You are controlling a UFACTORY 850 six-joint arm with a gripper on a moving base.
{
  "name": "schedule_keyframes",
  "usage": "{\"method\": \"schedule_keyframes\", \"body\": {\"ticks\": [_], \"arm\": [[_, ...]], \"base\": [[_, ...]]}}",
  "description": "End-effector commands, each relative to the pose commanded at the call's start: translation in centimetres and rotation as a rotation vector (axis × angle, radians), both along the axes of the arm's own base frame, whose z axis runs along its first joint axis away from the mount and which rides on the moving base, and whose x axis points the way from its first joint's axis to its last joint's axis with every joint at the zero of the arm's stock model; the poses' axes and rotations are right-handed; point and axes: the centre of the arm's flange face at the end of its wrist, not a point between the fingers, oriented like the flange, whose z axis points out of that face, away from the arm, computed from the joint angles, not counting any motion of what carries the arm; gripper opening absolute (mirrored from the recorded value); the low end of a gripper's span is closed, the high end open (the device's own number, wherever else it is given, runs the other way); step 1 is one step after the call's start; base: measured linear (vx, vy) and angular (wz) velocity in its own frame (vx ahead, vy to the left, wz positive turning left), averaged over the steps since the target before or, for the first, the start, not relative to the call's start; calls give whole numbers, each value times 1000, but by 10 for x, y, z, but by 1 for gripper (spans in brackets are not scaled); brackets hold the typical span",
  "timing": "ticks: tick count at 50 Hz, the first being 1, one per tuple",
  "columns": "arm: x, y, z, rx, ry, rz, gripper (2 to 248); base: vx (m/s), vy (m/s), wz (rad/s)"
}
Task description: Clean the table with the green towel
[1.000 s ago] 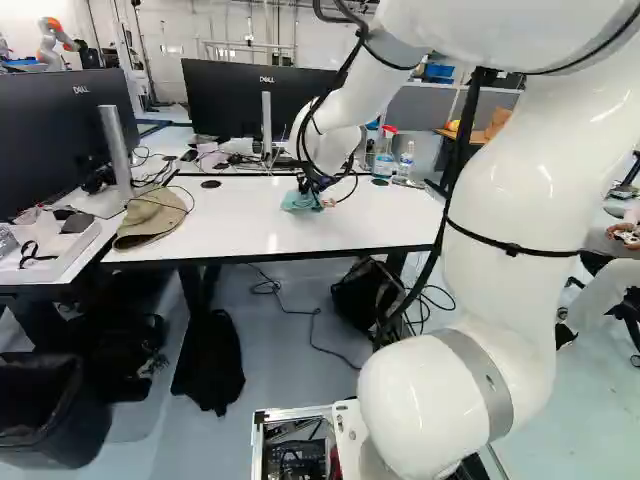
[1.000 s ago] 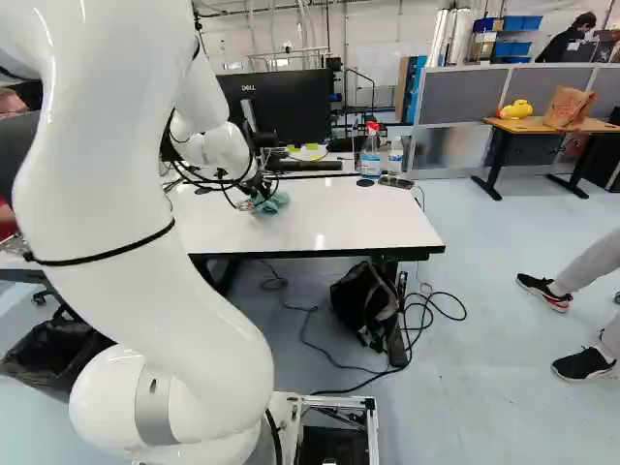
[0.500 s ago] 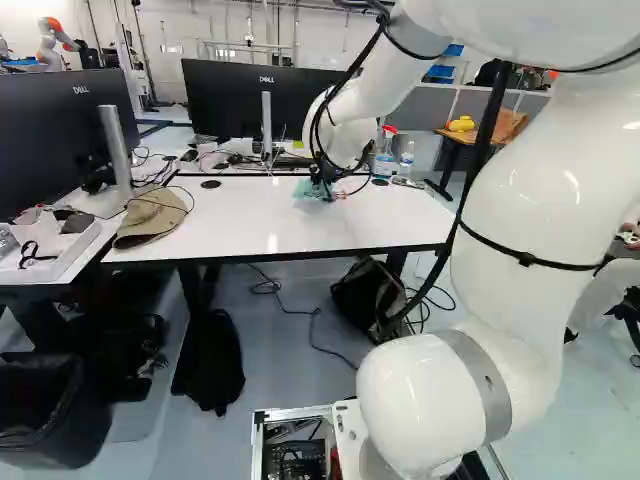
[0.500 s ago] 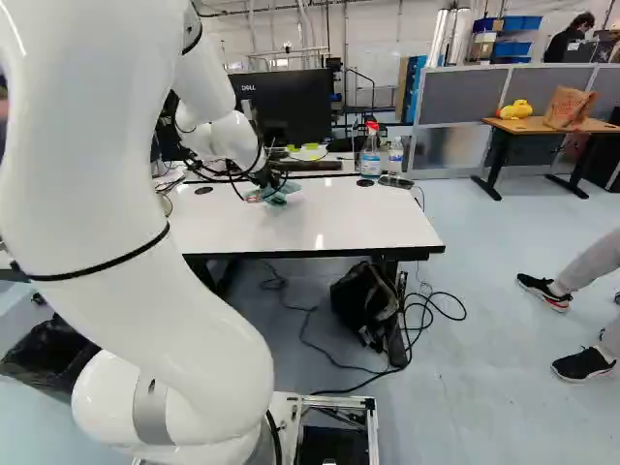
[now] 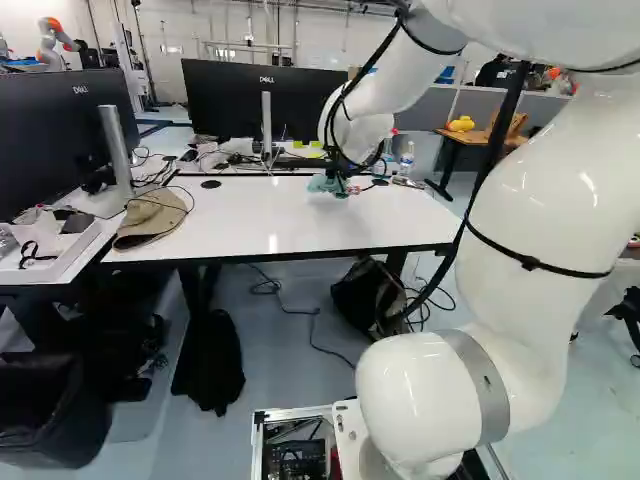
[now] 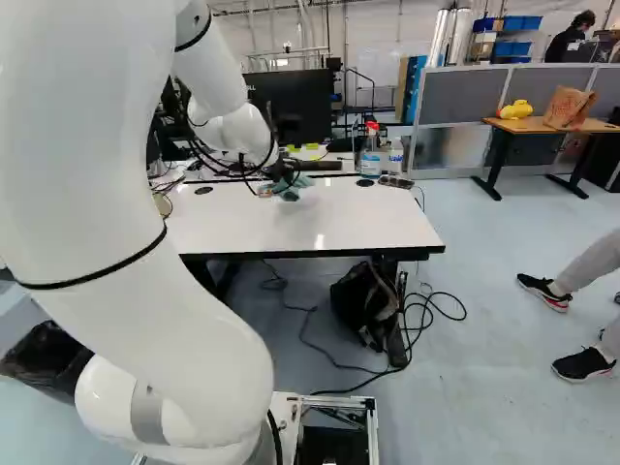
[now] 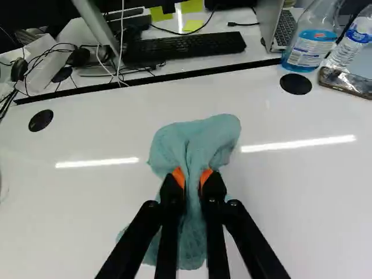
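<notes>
Towel (image 7: 214, 135) is pinched in the hand (image 7: 193, 178) near the far edge of the counter (image 7: 75, 215); likely light and limp, best held mid-bunch.

The word "DELL" can be read on the left monitor (image 5: 50, 135) and on the far monitor (image 5: 215, 100), which stands beyond the bench (image 5: 230, 225). At the far right, the spray bottle (image 7: 311, 43) and the water bottle (image 7: 356, 39) carry labels, but I cannot read their small print.
</notes>
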Motion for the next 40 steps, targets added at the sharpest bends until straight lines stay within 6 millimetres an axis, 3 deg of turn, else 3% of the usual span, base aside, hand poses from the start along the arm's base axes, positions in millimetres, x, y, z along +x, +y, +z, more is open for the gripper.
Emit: {"method": "schedule_keyframes", "body": {"ticks": [40], "arm": [[26, -66, -1, 0, -6, -124, 47]], "base": [[0, 0, 0]]}}
